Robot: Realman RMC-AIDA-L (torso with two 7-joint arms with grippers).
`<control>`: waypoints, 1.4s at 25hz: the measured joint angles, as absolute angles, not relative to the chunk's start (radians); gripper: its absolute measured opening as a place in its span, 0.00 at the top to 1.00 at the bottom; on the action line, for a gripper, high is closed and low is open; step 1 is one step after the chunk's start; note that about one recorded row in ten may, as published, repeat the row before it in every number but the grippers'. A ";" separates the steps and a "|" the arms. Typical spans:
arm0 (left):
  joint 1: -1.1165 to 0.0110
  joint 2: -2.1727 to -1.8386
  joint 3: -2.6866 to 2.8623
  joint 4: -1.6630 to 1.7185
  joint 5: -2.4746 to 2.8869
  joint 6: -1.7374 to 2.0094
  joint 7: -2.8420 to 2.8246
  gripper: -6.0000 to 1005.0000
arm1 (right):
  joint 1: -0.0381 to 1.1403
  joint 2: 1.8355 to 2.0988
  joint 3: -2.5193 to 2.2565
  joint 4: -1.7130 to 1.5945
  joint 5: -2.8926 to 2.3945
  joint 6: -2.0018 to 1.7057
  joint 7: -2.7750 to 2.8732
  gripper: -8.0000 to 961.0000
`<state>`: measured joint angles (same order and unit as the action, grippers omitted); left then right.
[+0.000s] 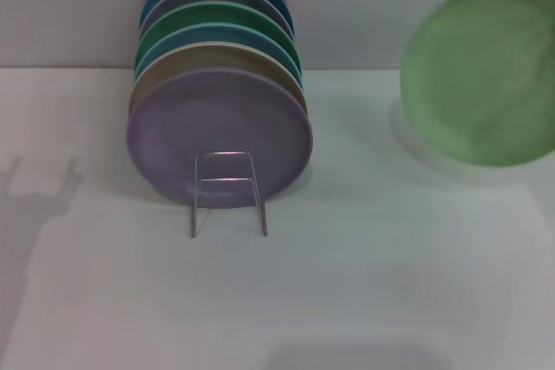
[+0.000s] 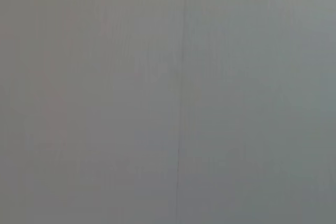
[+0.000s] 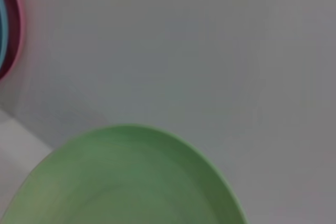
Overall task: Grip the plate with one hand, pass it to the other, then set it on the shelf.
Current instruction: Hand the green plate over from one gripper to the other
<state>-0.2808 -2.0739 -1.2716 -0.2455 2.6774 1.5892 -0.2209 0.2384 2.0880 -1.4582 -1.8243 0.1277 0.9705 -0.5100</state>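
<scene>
The light pastel-green plate (image 1: 481,75) is at the far right in the head view. It is tilted up with its face toward me and casts a pale shadow on the white table (image 1: 364,283) below it. The right wrist view shows its rim and face close up (image 3: 126,182). The silver wire shelf (image 1: 227,192) stands left of centre, and its front loop stands free in front of the plates. No gripper shows in any view. The left wrist view shows only a plain grey surface.
Several plates stand on edge in the shelf: a lilac-purple one (image 1: 217,127) in front, then tan, blue, emerald-green (image 1: 217,19) and others behind. The red rear plate's edge shows in the right wrist view (image 3: 11,30). A grey wall is behind the table.
</scene>
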 joint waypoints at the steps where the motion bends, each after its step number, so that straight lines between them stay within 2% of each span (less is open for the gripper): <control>1: -0.281 -2.074 -1.272 -0.245 2.677 1.589 -0.221 0.17 | 0.220 2.090 -1.483 -1.832 0.103 0.918 -0.501 0.96; 13: -0.286 -2.074 -1.272 -0.247 2.677 1.587 -0.221 0.17 | 0.095 2.092 -1.649 -1.833 -0.154 0.518 -0.297 0.96; 24: -0.292 -2.071 -1.276 -0.246 2.674 1.578 -0.221 0.17 | 0.036 2.092 -1.695 -1.770 -0.220 0.256 -0.191 0.96; 35: -0.291 -2.071 -1.286 -0.241 2.674 1.561 -0.221 0.17 | -0.094 2.092 -1.690 -1.569 -0.189 -0.383 -0.065 0.96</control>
<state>-0.2914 -2.0709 -1.2858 -0.2414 2.6736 1.5615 -0.2208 -0.0940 2.0923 -1.6901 -1.5691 -0.1888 -0.3828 -0.0655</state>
